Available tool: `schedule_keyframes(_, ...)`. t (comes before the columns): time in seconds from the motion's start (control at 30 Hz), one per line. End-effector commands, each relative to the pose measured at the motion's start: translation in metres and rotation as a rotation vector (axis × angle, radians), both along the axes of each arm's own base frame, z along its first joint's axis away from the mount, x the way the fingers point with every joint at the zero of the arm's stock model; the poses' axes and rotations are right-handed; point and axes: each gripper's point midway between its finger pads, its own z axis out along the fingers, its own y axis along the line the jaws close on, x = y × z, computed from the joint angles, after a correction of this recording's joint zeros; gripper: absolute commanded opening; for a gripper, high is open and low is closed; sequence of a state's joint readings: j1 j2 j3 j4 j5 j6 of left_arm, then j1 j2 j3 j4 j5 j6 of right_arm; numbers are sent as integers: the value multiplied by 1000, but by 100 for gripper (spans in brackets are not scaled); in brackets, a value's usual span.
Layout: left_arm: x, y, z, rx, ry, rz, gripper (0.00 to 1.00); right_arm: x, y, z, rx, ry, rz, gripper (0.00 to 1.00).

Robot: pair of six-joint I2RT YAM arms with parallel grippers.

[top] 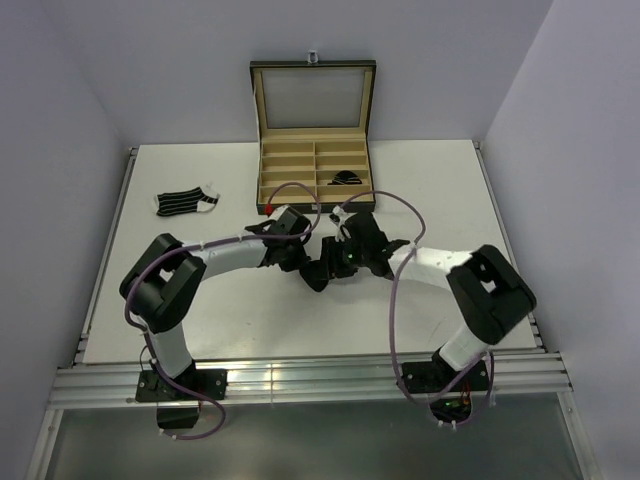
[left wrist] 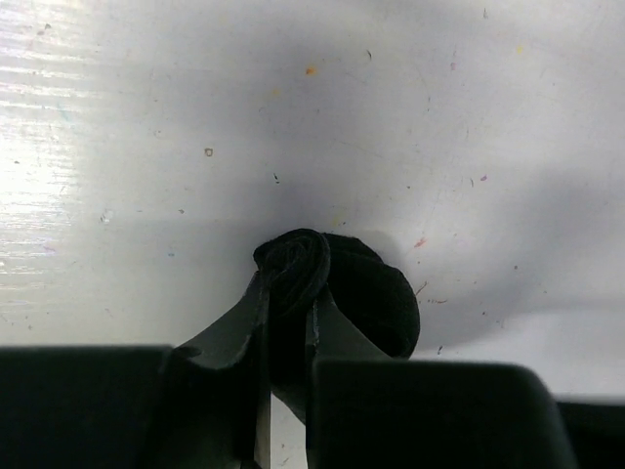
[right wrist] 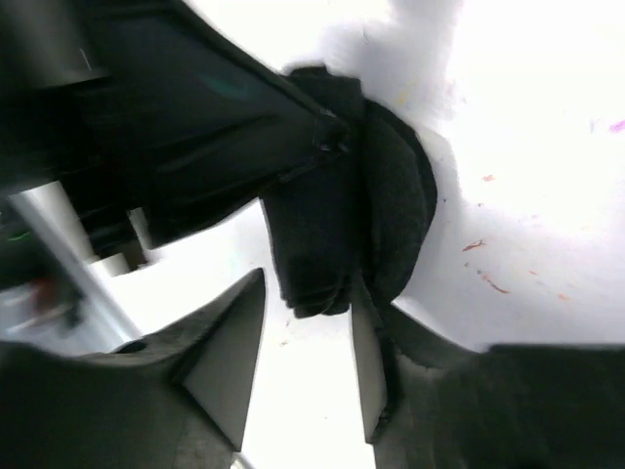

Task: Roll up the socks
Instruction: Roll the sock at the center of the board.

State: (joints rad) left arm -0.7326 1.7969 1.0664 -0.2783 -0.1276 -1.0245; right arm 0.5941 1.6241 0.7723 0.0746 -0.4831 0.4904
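Sock roll (left wrist: 366, 293): we judged it soft, light, springy, best pinched across its coil. Left fingers (left wrist: 229, 337) gripped it; right fingers (right wrist: 220, 352) stood apart near it.

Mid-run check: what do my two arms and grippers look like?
The left arm and right arm are white tubes with bulky black joints. A purplish cable loops along each. The left gripper and right gripper are black, with two tapered fingers.

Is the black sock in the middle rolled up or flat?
Rolled up: the black sock is a round bundle, pinched by the left gripper.
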Motion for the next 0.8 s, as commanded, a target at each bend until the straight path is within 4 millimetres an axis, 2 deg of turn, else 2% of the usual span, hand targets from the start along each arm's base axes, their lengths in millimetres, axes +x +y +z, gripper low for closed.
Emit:
schedule_keyframes(0.0,-31,27,-31,173,136,-95,0,23,-26,15,-238,-308,-105,49)
schedule_keyframes(0.03,-32,27,-32,179,144,-104,0,23,-28,20,-265,-357,-119,51)
schedule_keyframes(0.07,-33,27,-33,181,153,-115,0,17,-21,25,-278,-408,-104,53)
schedule_keyframes(0.1,-32,26,-32,180,154,-119,0,17,-19,39,-279,-483,-102,55)
schedule_keyframes(0.13,-33,25,-33,181,157,-124,0,20,-25,41,-325,-539,-137,55)
schedule_keyframes(0.17,-34,23,-32,176,162,-135,0,11,-15,45,-326,-578,-105,56)
schedule_keyframes(0.27,-33,21,-32,172,166,-148,0,10,-12,55,-371,-679,-108,57)
schedule_keyframes(0.3,-34,20,-32,168,169,-154,0,4,-4,56,-373,-704,-75,57)
schedule_keyframes(0.5,-33,18,-32,162,176,-166,0,1,9,38,-485,-755,-20,57)
schedule_keyframes(0.53,-34,17,-31,161,177,-168,0,-2,17,38,-489,-765,-2,57)
schedule_keyframes(0.57,-33,18,-32,163,178,-169,0,-3,19,29,-518,-760,15,57)
schedule_keyframes(0.77,-35,17,-32,159,183,-172,0,-11,32,18,-608,-804,57,57)
